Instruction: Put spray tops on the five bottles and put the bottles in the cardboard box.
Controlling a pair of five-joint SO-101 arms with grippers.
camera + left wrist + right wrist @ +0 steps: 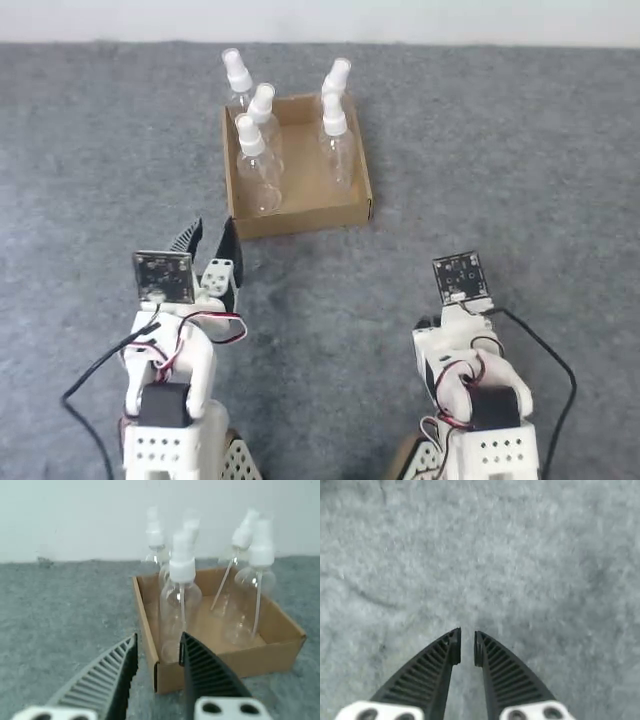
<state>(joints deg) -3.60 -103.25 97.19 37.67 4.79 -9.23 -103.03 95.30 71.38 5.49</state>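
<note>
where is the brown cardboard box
High view: the brown cardboard box sits top centre on the grey carpet, just beyond the left gripper, clear spray-topped bottles standing in it.

Pretty bright and even in here, soft light, no harsh shadows anywhere. There's just a thin dark strip along the cardboard box (300, 222) front edge on the grey mat (500, 150). The clear bottles (258, 175) catch small pale glints, and the white wall (75, 520) glows.

Matt brown cardboard box (300, 215), clear glossy plastic bottles (262, 180), white plastic spray tops (249, 136), rough grey carpet (500, 150)
</note>
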